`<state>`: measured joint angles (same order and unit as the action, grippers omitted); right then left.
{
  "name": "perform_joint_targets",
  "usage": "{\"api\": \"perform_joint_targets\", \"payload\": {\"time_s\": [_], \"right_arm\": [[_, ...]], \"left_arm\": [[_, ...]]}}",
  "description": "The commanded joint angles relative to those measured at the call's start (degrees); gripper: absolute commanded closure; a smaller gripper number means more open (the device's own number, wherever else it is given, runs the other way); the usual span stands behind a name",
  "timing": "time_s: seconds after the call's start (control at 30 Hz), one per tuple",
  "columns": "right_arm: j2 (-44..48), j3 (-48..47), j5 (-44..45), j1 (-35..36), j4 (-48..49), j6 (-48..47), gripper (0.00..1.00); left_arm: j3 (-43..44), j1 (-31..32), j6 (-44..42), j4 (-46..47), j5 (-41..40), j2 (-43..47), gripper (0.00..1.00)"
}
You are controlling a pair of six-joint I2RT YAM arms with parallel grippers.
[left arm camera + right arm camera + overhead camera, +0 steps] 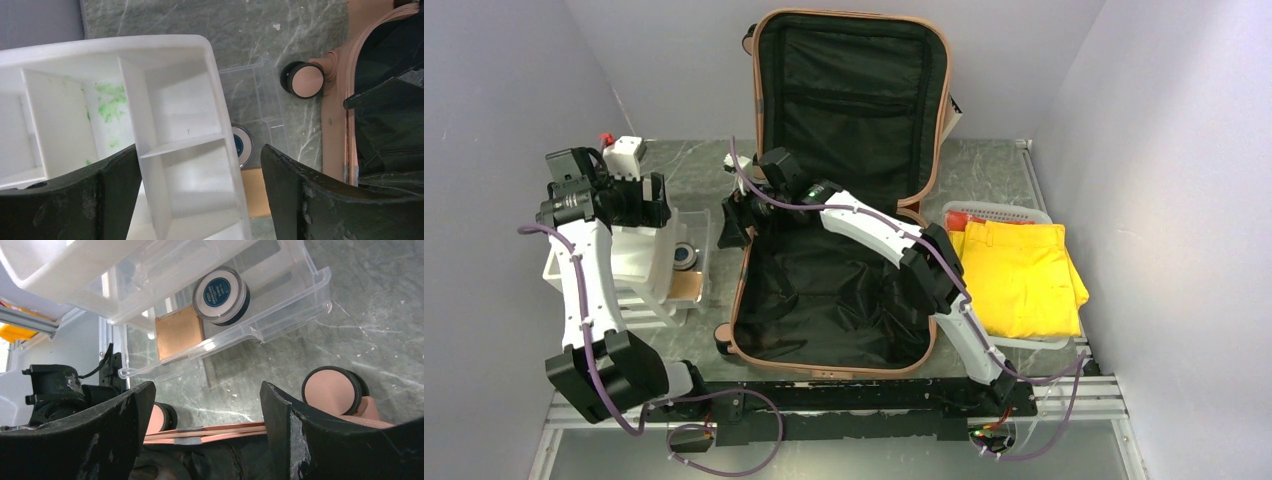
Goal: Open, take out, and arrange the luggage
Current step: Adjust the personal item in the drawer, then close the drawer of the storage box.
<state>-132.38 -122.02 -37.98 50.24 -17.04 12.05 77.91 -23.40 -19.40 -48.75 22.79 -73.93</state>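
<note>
The salmon-pink luggage [854, 100] lies open in the middle of the table. Its lid stands against the back wall, and the black-lined base [824, 330] looks empty. My right gripper [732, 222] is open at the base's left rim. In the right wrist view its jaws [207, 415] straddle the pink zipper rim [215, 432] with nothing between them, and two wheels [332, 390] show. My left gripper [656, 200] is open over a white divided tray [175, 100]. Its jaws [200, 195] stand on either side of the tray's right edge, holding nothing. The luggage shell [335, 130] is at the right there.
A clear plastic tray [689, 285] left of the luggage holds a round tin [220, 294] and a tan square [179, 332]. A white basket [999, 212] with folded yellow clothes [1019, 275] sits at the right. The small white block at back left is part of my left arm. Walls close in on both sides.
</note>
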Motion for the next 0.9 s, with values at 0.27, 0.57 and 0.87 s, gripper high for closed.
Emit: {"api": "perform_joint_targets", "payload": {"time_s": [0.27, 0.57, 0.87], "right_arm": [[-3.28, -3.85, -3.88, -0.19, 4.56, 5.65, 0.23], [-2.94, -3.40, -1.80, -0.18, 2.92, 4.17, 0.23], [-2.51, -3.40, 0.03, -0.22, 2.17, 3.50, 0.23]], "left_arm": [[0.88, 1.82, 1.38, 3.07, -8.43, 1.26, 0.14], [3.04, 1.86, 1.49, 3.02, -2.15, 6.13, 0.15], [1.10, 3.40, -2.39, -1.45, -0.95, 3.96, 0.30]]}}
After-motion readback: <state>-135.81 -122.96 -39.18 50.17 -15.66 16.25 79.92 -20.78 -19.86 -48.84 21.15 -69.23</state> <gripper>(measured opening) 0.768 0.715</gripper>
